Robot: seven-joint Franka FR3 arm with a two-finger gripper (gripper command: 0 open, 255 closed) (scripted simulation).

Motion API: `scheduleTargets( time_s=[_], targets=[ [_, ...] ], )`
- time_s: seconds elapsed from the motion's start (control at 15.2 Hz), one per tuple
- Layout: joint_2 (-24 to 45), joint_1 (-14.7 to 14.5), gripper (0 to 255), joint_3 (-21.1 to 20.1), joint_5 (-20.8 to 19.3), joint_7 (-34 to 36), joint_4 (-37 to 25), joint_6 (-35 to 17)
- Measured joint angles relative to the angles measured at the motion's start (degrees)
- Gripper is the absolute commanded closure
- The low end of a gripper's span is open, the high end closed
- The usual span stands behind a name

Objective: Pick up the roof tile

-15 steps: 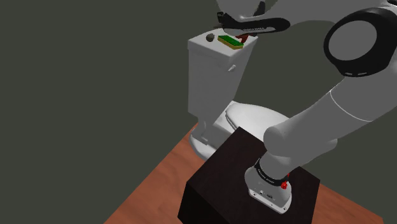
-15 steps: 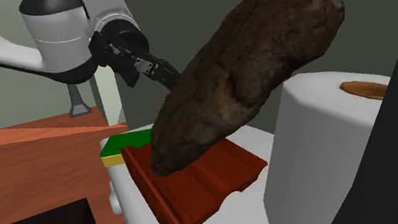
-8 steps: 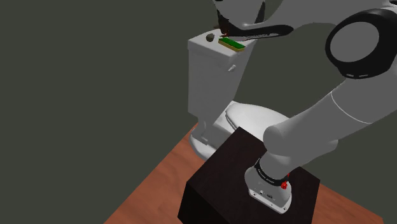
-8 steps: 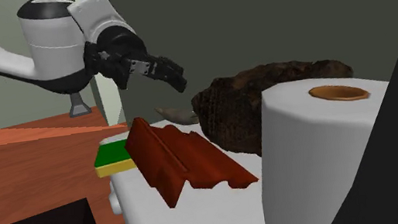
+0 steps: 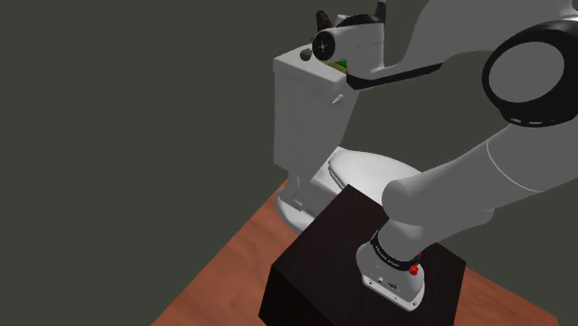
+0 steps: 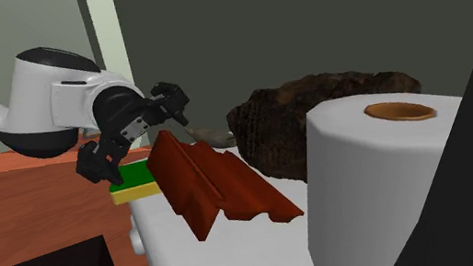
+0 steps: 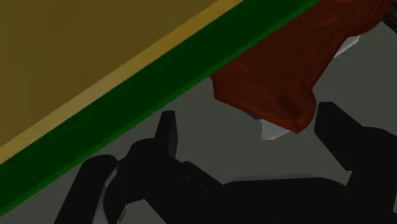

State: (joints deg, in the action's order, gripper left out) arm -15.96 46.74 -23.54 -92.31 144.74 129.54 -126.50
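The roof tile (image 6: 217, 181) is a red-brown ribbed slab lying tilted on the white toilet tank lid (image 6: 241, 257), with its raised end next to a green and yellow sponge (image 6: 134, 182). My gripper (image 6: 133, 133) is open just beside that raised end and the sponge. In the wrist view the tile's corner (image 7: 286, 76) sits between the spread fingers of the gripper (image 7: 248, 121), and neither finger touches it. The sponge (image 7: 127, 76) lies close beside the tile.
A dark brown lumpy object (image 6: 316, 113) lies behind the tile. A white paper roll (image 6: 372, 194) stands close to the second exterior camera. Below the toilet tank (image 5: 306, 102) are the toilet bowl (image 5: 361, 171), the dark stand (image 5: 361, 269) and a reddish wood floor (image 5: 232, 269).
The brown lump dropped and settled behind the tile, and the tile tipped up at one end. The hand turned and came down from above to the tile's raised end.
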Motion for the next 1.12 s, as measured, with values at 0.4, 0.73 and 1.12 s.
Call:
scheduleTargets(
  time_s=[0.4, 0.73, 1.12],
  targets=[
    [1.6, 0.2, 255, -0.7, -2.7, 5.1, 1.7, 1.2],
    [1.5, 0.1, 255, -0.9, -2.8, 5.5, 2.0, 1.4],
    [1.5, 0.2, 255, -0.8, -2.7, 5.1, 1.8, 1.2]
  ],
)
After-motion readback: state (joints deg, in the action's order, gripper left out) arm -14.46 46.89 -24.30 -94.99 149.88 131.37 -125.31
